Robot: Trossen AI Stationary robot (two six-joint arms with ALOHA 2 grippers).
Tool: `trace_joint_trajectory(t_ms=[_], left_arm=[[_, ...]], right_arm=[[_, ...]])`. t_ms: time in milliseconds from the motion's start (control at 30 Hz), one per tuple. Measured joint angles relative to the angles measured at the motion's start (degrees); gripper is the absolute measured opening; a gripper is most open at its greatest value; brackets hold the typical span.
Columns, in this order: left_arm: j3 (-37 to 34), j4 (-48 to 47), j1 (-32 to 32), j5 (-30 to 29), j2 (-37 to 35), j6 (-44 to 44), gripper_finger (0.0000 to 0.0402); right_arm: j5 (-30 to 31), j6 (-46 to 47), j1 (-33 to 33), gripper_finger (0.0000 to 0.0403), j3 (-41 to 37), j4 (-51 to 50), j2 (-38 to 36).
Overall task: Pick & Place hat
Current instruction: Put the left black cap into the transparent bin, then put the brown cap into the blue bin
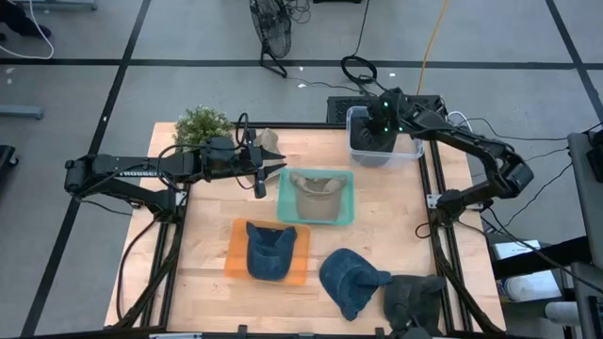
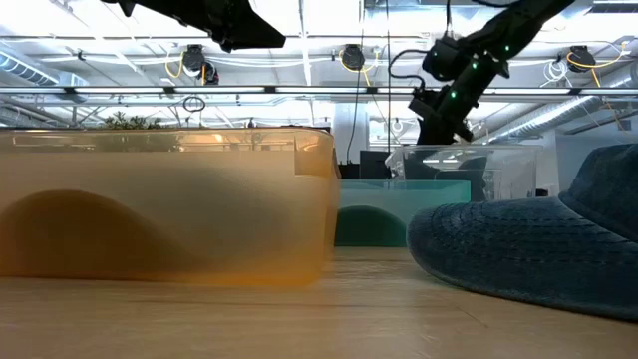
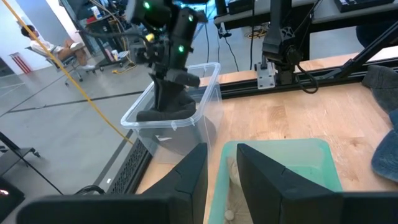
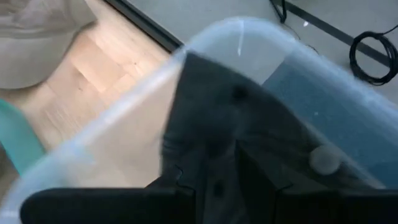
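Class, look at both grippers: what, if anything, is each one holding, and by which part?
The right gripper grips a dark hat by its top, over the clear bin. The left gripper holds nothing, above the teal tray.

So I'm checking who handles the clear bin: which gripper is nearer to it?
Right. The right gripper is over the clear bin, shut on a dark hat. The left gripper waits beside the teal tray, well away from it.
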Motion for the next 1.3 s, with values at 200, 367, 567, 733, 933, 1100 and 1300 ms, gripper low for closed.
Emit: trace_joint_trajectory(t_ms=[200,367,567,733,933,1100,1300], left_arm=[[0.0,-0.02,0.0,0.0,0.0,0.06,0.0097],[0.0,-0.04,0.0,0.0,0.0,0.5,0.0097],[0.0,-0.09,0.0,-0.34,0.0,0.43,0.0097],[0.0,-0.92,0.0,-0.5,0.0,0.37,0.0097],[0.0,-1.01,0.0,-0.57,0.0,1.68,0.0097],[0.0,-0.98,0.17,-0.55,0.0,1.65,0.0097],[-0.02,-1.86,1.27,-0.57,0.0,0.65,0.0097]], right_arm=[[0.0,-0.15,-0.24,0.0073,-6.69,7.13,0.06],[0.17,-1.12,-0.54,0.0073,-7.38,6.25,-0.73],[0.22,-1.09,-0.52,0.0073,-7.41,5.3,-6.3],[0.24,0.19,-0.44,0.0073,-7.41,4.79,-12.36],[-0.18,4.95,3.78,0.0073,-11.27,11.79,-17.29],[-3.21,6.98,10.98,0.0073,-19.45,24.15,-18.4],[-3.25,7.74,20.14,0.0073,-20.41,28.61,-20.87]])
